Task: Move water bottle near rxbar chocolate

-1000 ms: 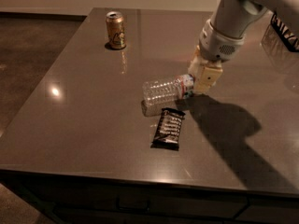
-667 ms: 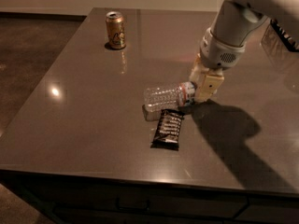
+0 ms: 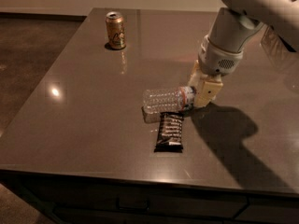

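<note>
The water bottle (image 3: 166,99) lies on its side on the counter (image 3: 79,120), its body just above the top edge of the rxbar chocolate (image 3: 169,130), touching it or nearly so. The end effector (image 3: 202,94) sits at its capped end, though I cannot tell whether it is clamped there or only resting against it. The bottle looks light, thin-walled and ribbed, so it will likely roll and dent easily, and the stiffer neck is probably the better hold than the slick, springy body.
</note>
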### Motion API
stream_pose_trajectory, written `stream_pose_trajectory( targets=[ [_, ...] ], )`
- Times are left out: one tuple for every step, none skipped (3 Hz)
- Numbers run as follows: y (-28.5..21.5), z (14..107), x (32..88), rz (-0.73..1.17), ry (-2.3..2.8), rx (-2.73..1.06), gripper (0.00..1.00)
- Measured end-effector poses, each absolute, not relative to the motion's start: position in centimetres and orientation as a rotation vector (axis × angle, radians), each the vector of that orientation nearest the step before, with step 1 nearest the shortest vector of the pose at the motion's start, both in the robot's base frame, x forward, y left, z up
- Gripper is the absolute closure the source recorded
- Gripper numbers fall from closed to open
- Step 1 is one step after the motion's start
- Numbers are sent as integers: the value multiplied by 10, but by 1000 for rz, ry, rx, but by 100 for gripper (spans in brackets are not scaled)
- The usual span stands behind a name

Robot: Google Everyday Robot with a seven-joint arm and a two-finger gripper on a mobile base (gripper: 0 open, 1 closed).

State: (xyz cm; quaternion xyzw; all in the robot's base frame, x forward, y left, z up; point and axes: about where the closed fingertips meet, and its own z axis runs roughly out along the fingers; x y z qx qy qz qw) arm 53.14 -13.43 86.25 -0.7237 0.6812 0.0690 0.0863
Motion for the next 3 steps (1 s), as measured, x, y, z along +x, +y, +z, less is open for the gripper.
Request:
stream_pose_trajectory(
  targets=[
    [-133,862,533,201,2025,-2153,13],
    [-131,862,535,196,2020,-2149,0],
    [-131,862,535,196,2020,-2149,0]
  ],
)
